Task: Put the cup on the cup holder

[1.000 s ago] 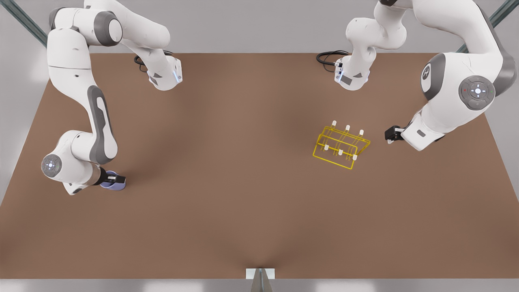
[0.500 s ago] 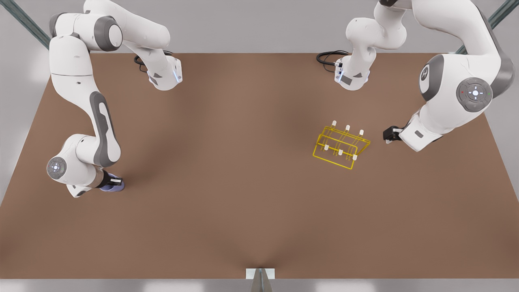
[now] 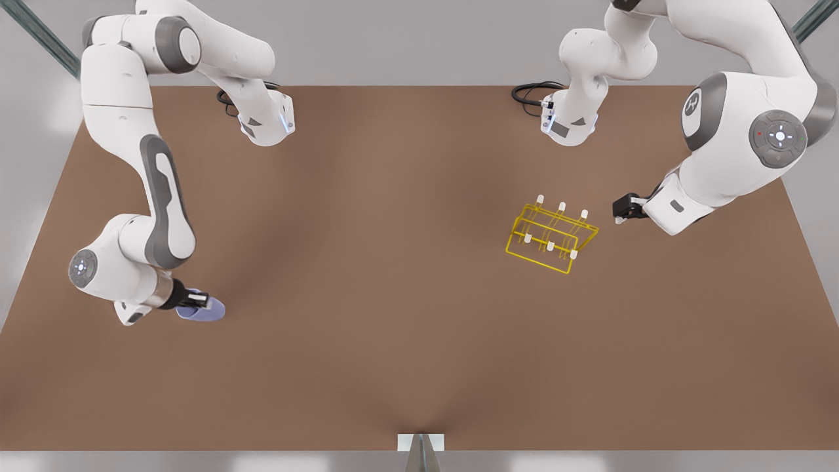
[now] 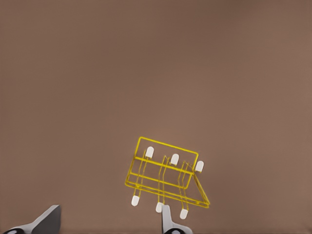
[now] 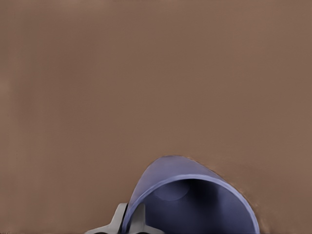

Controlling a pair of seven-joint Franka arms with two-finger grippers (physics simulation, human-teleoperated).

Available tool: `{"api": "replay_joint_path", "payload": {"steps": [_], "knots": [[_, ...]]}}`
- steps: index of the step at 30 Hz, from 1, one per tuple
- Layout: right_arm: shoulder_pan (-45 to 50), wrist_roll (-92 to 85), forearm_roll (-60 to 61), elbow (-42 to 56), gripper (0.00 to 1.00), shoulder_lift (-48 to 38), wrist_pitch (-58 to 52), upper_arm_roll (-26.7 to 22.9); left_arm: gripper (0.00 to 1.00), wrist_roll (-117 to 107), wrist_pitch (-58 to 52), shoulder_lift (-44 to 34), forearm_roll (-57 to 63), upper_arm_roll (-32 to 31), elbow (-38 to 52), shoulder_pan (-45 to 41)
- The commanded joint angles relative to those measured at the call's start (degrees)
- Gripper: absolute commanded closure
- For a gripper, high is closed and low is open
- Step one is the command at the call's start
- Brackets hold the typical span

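The lavender-blue cup [image 3: 204,312] hangs tilted just over the brown table at the front view's left. My right gripper [image 3: 195,301] is shut on its rim. In the right wrist view the cup [image 5: 161,178] opens toward the camera, with the right gripper [image 5: 129,222] pinching its wall. The yellow wire cup holder [image 3: 550,237] with white-capped pegs stands at the front view's right. My left gripper [image 3: 618,210] hovers just beside it, open. The left wrist view has the cup holder [image 4: 165,178] ahead of the left gripper [image 4: 108,225], whose fingers are apart with nothing between them.
Both arm bases [image 3: 265,121] [image 3: 567,121] and their black cables sit along the table's far edge. A small grey mount [image 3: 421,446] stands at the near edge. Bare brown table [image 3: 367,262] stretches between the cup and the holder.
My right gripper has swung toward the near edge and the front view's right with the cup, which now tilts more. My left gripper has edged closer to the holder.
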Motion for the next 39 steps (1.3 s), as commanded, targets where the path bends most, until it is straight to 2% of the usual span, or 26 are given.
{"api": "replay_joint_path", "payload": {"steps": [1,4,8,10,14,17,20,32,33,34,35,39], "knots": [[0.93,-0.31,19.22,-0.07,0.79,0.20,2.07,0.67,0.00,0.37,-0.11,0.06,-0.05,0.02,0.04,0.00],[3.48,0.22,20.53,0.28,0.79,1.34,6.38,8.93,0.00,0.37,-0.03,0.06,0.04,0.02,0.04,0.00],[13.32,0.31,38.46,7.39,0.79,7.06,8.05,8.75,0.00,-0.07,-0.02,-0.11,-0.22,0.02,1.97,0.00],[18.24,7.42,38.74,18.11,0.79,13.47,9.71,8.49,0.00,-0.51,-0.64,-0.29,0.56,0.11,2.42,0.00],[27.29,13.75,38.73,29.54,0.79,22.61,15.96,9.46,0.00,-0.43,-4.07,-1.08,1.53,0.81,1.71,0.44],[28.88,15.16,38.38,30.60,0.79,26.48,19.21,16.75,0.00,-1.22,-3.46,-0.02,1.62,1.96,0.22,1.40],[30.55,15.16,36.45,30.69,0.79,29.47,20.88,18.86,0.00,-2.36,4.10,-5.48,1.62,1.60,-9.45,3.07],[30.73,15.34,31.70,30.69,0.79,33.60,21.32,18.69,0.00,-4.47,4.02,-4.60,1.71,1.60,-10.85,3.07],[30.73,15.34,31.70,30.60,0.70,33.60,21.32,18.69,0.00,-4.47,4.02,-4.51,1.71,1.60,-10.85,3.07],[30.64,15.34,31.53,30.51,0.10,33.43,21.41,18.60,0.00,-4.47,4.02,-4.51,1.71,1.60,-10.85,3.07],[30.55,15.34,29.15,30.51,0.00,33.34,21.93,18.69,0.00,-4.47,4.02,-4.51,1.71,1.60,-10.85,3.07],[30.38,15.25,28.80,30.16,0.00,32.99,21.85,18.69,0.00,-4.56,3.84,-4.42,1.71,1.60,-10.85,3.07]]}}
